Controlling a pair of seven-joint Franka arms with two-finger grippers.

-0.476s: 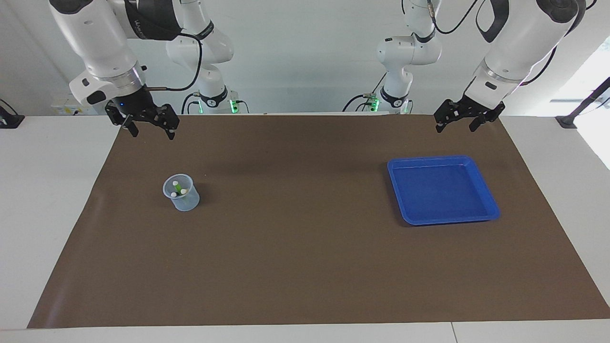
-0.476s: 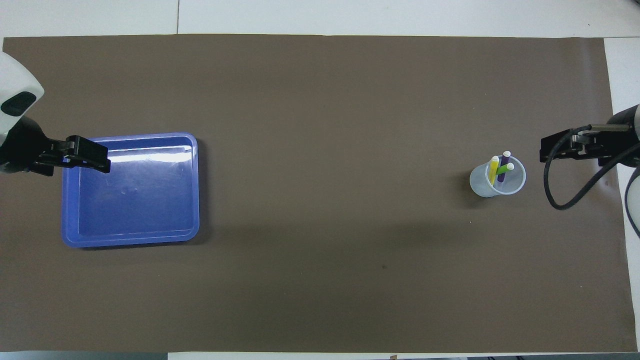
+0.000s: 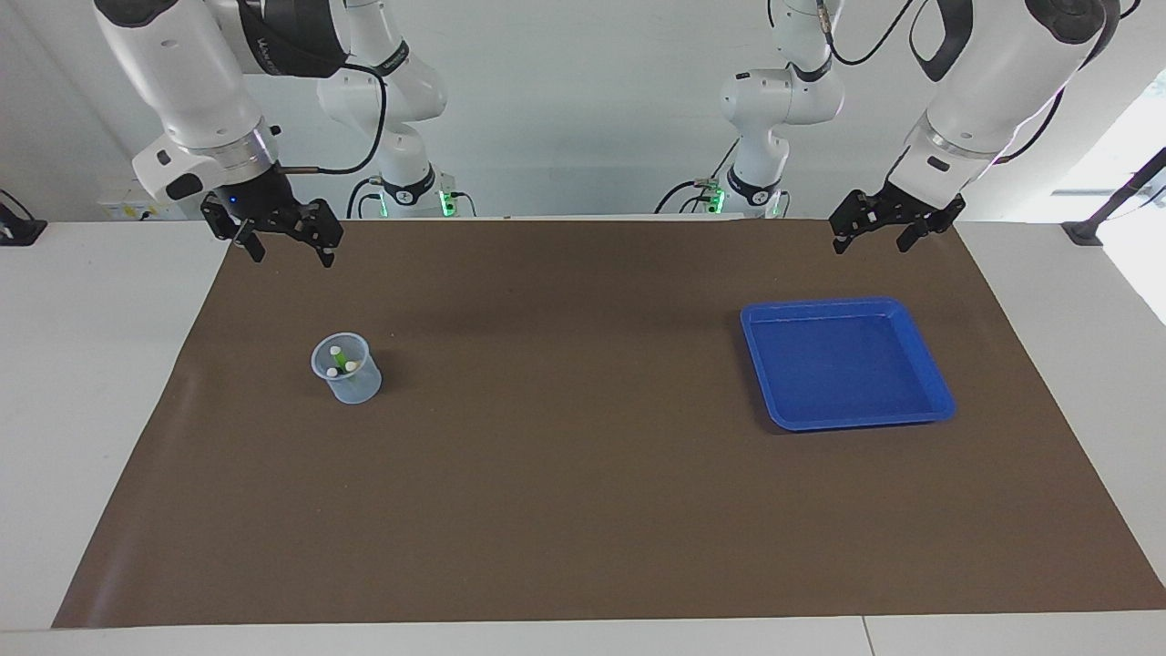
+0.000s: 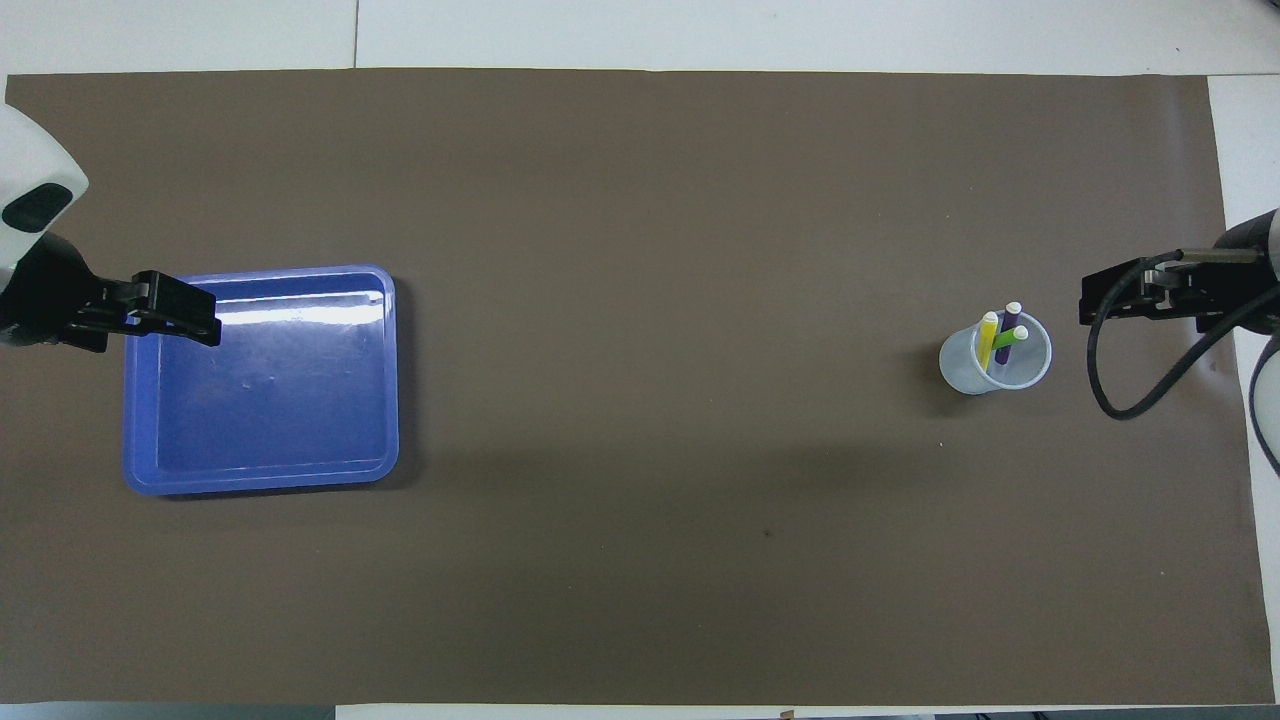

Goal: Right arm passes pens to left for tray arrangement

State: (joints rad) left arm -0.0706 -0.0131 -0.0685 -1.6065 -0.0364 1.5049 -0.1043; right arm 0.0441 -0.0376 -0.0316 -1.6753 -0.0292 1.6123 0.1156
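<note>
Overhead view gives you the clearest read on the pens [image 4: 1002, 338]: all three stand in a small translucent cup [image 4: 968, 375] toward the right arm's end of the table, on the brown mat [image 4: 640, 500]. Each pen's long axis runs close to upright, whitish cap end up, coloured barrel down inside the cup. You can see the yellow pen [image 4: 987, 340] leaning against the rim, the purple pen [image 4: 1009, 330] beside it, and the green pen [image 4: 1008, 339] tilted more steeply, crossing in front of the purple one. In the facing view only the white caps and a bit of green show above the cup [image 3: 347, 368].

Your blue tray [image 3: 847, 363] lies flat toward the left arm's end of the table, well apart from the cup, with nothing in it.

Your right gripper [image 3: 290, 248] hangs in the air over the mat's edge nearest the robots, fingers spread apart, holding nothing. Your left gripper [image 3: 874, 239] hangs over the same edge at its own end, fingers also apart and holding nothing.

Compared with half a second ago, you will find almost nothing different: cup, pens and tray lie exactly where they were, and both grippers sit just as high in the facing view.
</note>
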